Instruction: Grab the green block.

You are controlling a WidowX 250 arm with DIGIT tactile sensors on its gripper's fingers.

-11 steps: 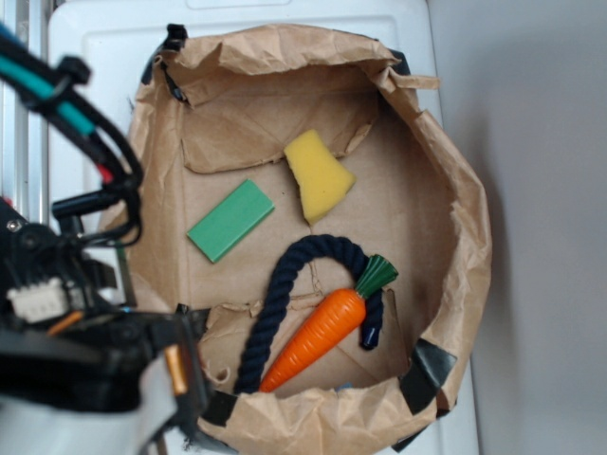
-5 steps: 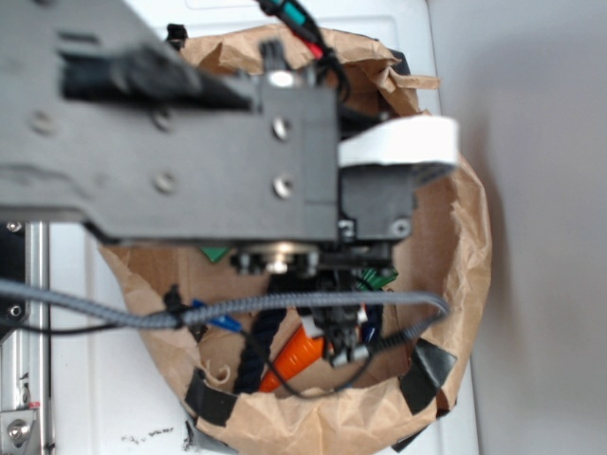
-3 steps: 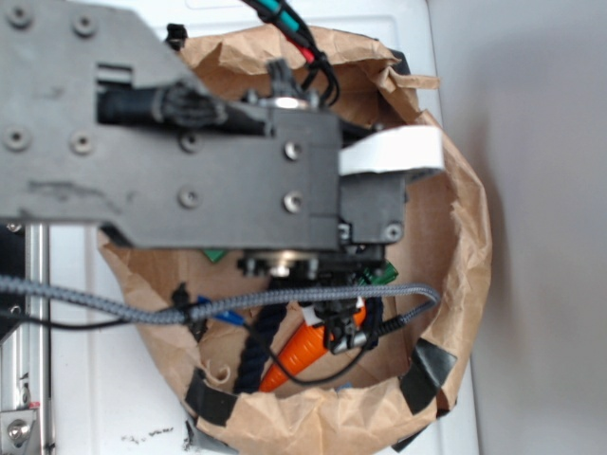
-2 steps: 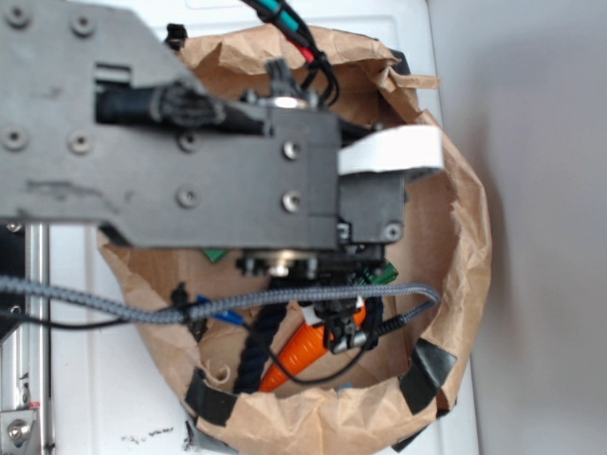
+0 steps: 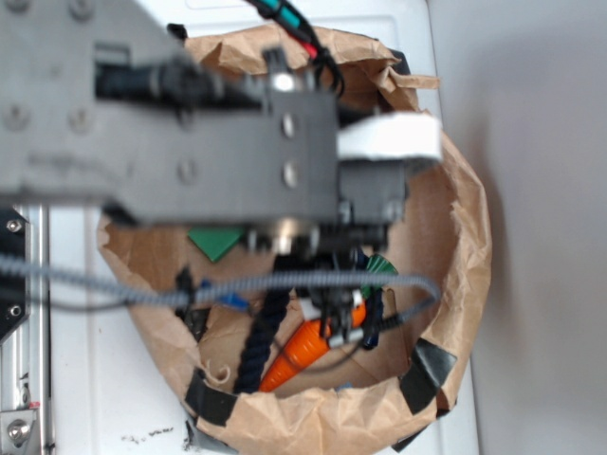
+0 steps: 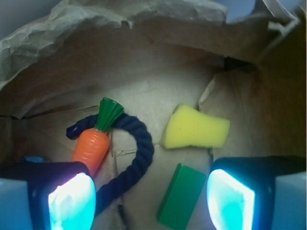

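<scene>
While the claw (image 6: 148, 201) gapes wide and empty: one green block (image 6: 183, 196), one carrot (image 6: 94, 143), one sponge (image 6: 195, 128).

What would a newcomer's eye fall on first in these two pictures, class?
In the exterior view, the big grey robot arm blocking most of the brown paper bag. In the wrist view, the orange carrot toy on the dark blue rope, with the green block lying between the glowing open fingers.
</scene>
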